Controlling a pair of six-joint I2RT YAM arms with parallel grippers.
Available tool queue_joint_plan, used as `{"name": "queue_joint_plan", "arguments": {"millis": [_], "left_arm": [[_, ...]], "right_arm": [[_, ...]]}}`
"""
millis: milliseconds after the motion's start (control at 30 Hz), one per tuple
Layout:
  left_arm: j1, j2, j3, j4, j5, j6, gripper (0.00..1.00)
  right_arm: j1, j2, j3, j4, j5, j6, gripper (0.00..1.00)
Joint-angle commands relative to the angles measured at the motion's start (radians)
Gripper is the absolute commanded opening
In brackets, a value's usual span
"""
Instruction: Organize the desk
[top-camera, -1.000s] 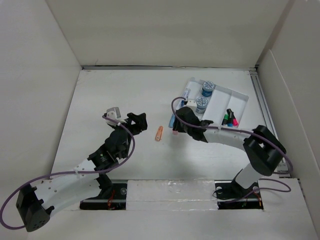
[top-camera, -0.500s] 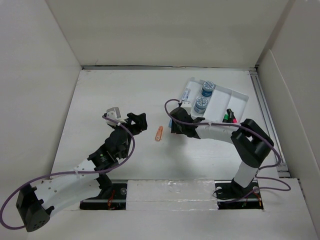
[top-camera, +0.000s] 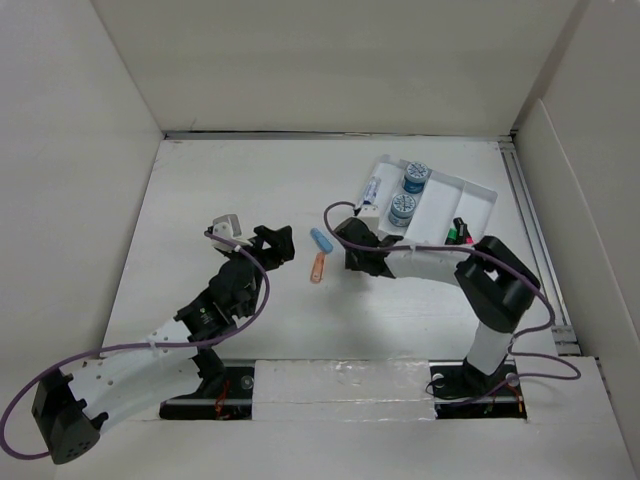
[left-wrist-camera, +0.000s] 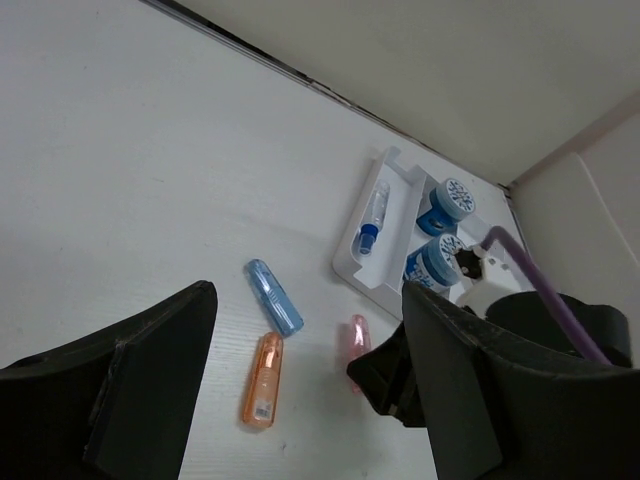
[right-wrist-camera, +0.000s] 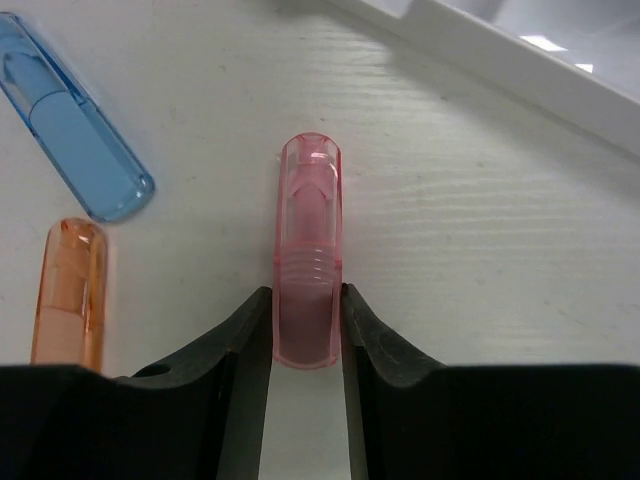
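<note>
Desk (top-camera: 200, 200): You have a large matte white tabletop walled in white; it carries every item listed below.
Left gripper (top-camera: 272, 240): You will find it above the middle-left of the desk with its jaws spread wide. Nothing sits between them and they touch no item.
Right gripper (right-wrist-camera: 305, 300): It reaches toward the desk's middle, just off the near left edge of the tray. Its two black fingers (right-wrist-camera: 240, 340) press on opposite sides of the pink tube, pinching its near end.
Pink tube (right-wrist-camera: 308, 220): Clear pink plastic, lying flat and low on the desk, with its rounded far end pointing toward the tray. It is apart from the other two tubes.
Blue tube (top-camera: 321, 240): Clear blue, lying flat near the desk's middle, between the two grippers and touched by neither.
Orange tube (top-camera: 318, 267): Clear orange, lying flat just nearer the desk's near edge than the blue tube. Their ends come close but do not touch.
Tray (top-camera: 470, 186): A white compartmented tray, set at an angle toward the far right corner of the desk.
Tray contents: Note two round blue-lidded containers (top-camera: 416, 177) in one compartment, a clear blue-capped pen (top-camera: 371, 190) in the left slot, and coloured markers (top-camera: 460, 235) in the right compartment.
</note>
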Motion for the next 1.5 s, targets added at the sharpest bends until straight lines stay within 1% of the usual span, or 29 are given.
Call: {"name": "queue_joint_plan", "arguments": {"millis": [0, 133, 167, 200, 300, 400, 433, 567, 633, 667, 767, 800, 833, 867, 933, 967, 1000, 1033, 1067, 1100, 1133, 1167, 1200, 1233, 1333, 1367, 1400, 1433, 1467], "left_arm": [[0.002, 0.002, -0.002, 0.036, 0.027, 0.011, 0.71], [0.002, 0.059, 0.015, 0.052, 0.047, 0.017, 0.71], [0.002, 0.072, 0.024, 0.046, 0.052, 0.014, 0.71], [0.002, 0.103, 0.035, 0.03, 0.053, 0.014, 0.7], [0.002, 0.155, 0.055, 0.035, 0.062, 0.014, 0.67], [0.002, 0.223, 0.067, 0.047, 0.078, 0.02, 0.58], [0.002, 0.244, 0.082, 0.042, 0.082, 0.022, 0.51], [0.002, 0.358, 0.139, -0.005, 0.087, 0.024, 0.47], [0.002, 0.424, 0.174, -0.025, 0.096, 0.025, 0.45], [0.002, 0.439, 0.182, -0.024, 0.122, 0.028, 0.45], [0.002, 0.485, 0.205, -0.027, 0.151, 0.043, 0.48], [0.002, 0.5, 0.211, -0.031, 0.154, 0.042, 0.5], [0.002, 0.507, 0.22, -0.033, 0.159, 0.04, 0.56], [0.002, 0.516, 0.228, -0.048, 0.162, 0.039, 0.59], [0.002, 0.545, 0.256, -0.077, 0.159, 0.024, 0.61], [0.002, 0.554, 0.263, -0.105, 0.161, 0.016, 0.61], [0.002, 0.574, 0.27, -0.122, 0.158, 0.007, 0.61], [0.002, 0.583, 0.28, -0.134, 0.159, -0.002, 0.61], [0.002, 0.593, 0.282, -0.157, 0.164, -0.016, 0.61], [0.002, 0.608, 0.285, -0.166, 0.164, -0.022, 0.61], [-0.007, 0.616, 0.291, -0.178, 0.164, -0.026, 0.61], [-0.02, 0.625, 0.296, -0.204, 0.155, -0.039, 0.61], [-0.02, 0.646, 0.299, -0.215, 0.148, -0.042, 0.59], [-0.033, 0.658, 0.306, -0.221, 0.145, -0.041, 0.52], [-0.044, 0.72, 0.334, -0.252, 0.164, -0.033, 0.42], [-0.044, 0.753, 0.348, -0.273, 0.171, -0.026, 0.42], [-0.044, 0.772, 0.348, -0.274, 0.171, -0.022, 0.42], [-0.044, 0.79, 0.363, -0.283, 0.179, -0.019, 0.44], [-0.044, 0.806, 0.371, -0.292, 0.177, -0.019, 0.45]], "right_arm": [[-0.011, -0.153, -0.04, 0.019, 0.064, 0.02, 0.07], [-0.144, -0.276, -0.104, 0.048, 0.053, -0.006, 0.07], [-0.217, -0.296, -0.116, 0.062, 0.02, -0.021, 0.07], [-0.256, -0.321, -0.126, 0.091, 0.003, -0.024, 0.07], [-0.396, -0.333, -0.144, 0.128, -0.078, -0.017, 0.08], [-0.5, -0.309, -0.152, 0.166, -0.18, -0.001, 0.09], [-0.521, -0.283, -0.15, 0.169, -0.195, 0.005, 0.09], [-0.601, -0.261, -0.182, 0.246, -0.27, 0.037, 0.1], [-0.611, -0.264, -0.192, 0.26, -0.28, 0.046, 0.12], [-0.611, -0.269, -0.193, 0.266, -0.275, 0.054, 0.14], [-0.611, -0.31, -0.218, 0.289, -0.269, 0.065, 0.42], [-0.611, -0.325, -0.224, 0.29, -0.269, 0.063, 0.57], [-0.611, -0.347, -0.244, 0.292, -0.269, 0.062, 0.63], [-0.611, -0.391, -0.256, 0.3, -0.266, 0.06, 0.7], [-0.601, -0.453, -0.29, 0.313, -0.266, 0.056, 0.74], [-0.601, -0.488, -0.322, 0.326, -0.263, 0.056, 0.75], [-0.576, -0.572, -0.342, 0.335, -0.261, 0.054, 0.74], [-0.562, -0.621, -0.36, 0.349, -0.26, 0.054, 0.71], [-0.543, -0.67, -0.412, 0.397, -0.263, 0.048, 0.52], [-0.504, -0.769, -0.442, 0.425, -0.278, 0.043, 0.37], [-0.483, -0.824, -0.468, 0.457, -0.292, 0.037, 0.2], [-0.462, -0.873, -0.507, 0.503, -0.315, 0.028, 0.01], [-0.438, -0.917, -0.523, 0.522, -0.318, 0.017, 0.0], [-0.387, -1.0, -0.534, 0.536, -0.319, 0.003, 0.0], [-0.287, -1.132, -0.549, 0.521, -0.278, -0.053, 0.0], [-0.247, -1.186, -0.569, 0.524, -0.229, -0.085, 0.06], [-0.247, -1.186, -0.569, 0.524, -0.229, -0.086, 0.06], [-0.217, -1.226, -0.603, 0.539, -0.196, -0.092, 0.12], [-0.207, -1.241, -0.621, 0.548, -0.18, -0.092, 0.25]]}}
